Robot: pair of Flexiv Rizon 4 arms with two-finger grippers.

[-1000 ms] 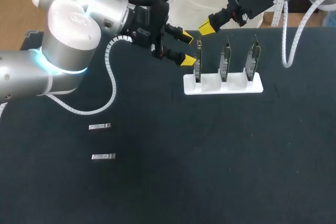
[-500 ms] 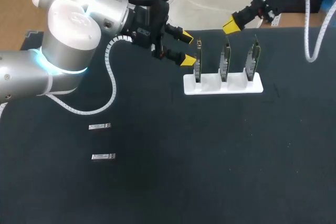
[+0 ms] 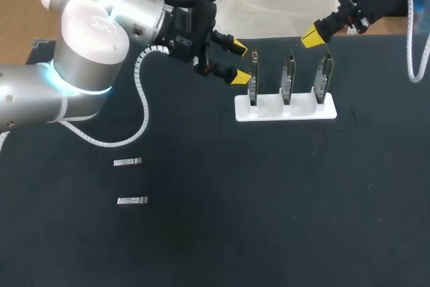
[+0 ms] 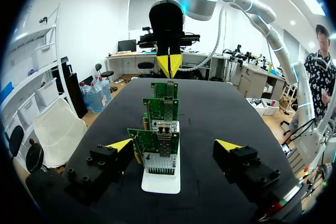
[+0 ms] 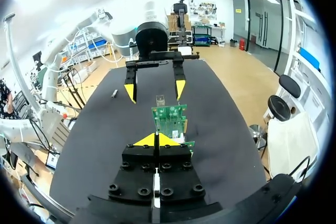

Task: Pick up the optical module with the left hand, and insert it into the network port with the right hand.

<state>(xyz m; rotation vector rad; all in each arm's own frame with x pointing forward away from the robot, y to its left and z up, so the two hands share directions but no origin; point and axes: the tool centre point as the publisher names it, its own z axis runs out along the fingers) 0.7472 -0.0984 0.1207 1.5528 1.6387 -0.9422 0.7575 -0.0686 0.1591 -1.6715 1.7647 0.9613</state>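
Two small silver optical modules (image 3: 127, 162) (image 3: 132, 201) lie on the dark mat at the left. Three green network cards (image 3: 289, 78) stand upright in a white holder (image 3: 285, 111). My left gripper (image 3: 240, 62) hangs open just left of the leftmost card (image 3: 254, 78), holding nothing. In the left wrist view that card (image 4: 155, 148) sits ahead of the left gripper (image 4: 173, 148), between its spread fingertips. My right gripper (image 3: 313, 35) is shut and empty, behind the rightmost card (image 3: 324, 75). In the right wrist view the right gripper (image 5: 156, 140) points along the row of cards (image 5: 170, 116) toward the left gripper (image 5: 155, 85).
The black mat (image 3: 269, 199) covers the table. The card holder stands near the back edge, right of centre. Both modules lie well apart from the holder, on the left half under my left arm (image 3: 87, 45).
My right gripper has swung right along the back of the cards, from near the leftmost card to behind the rightmost. The left arm, cards and modules have not moved.
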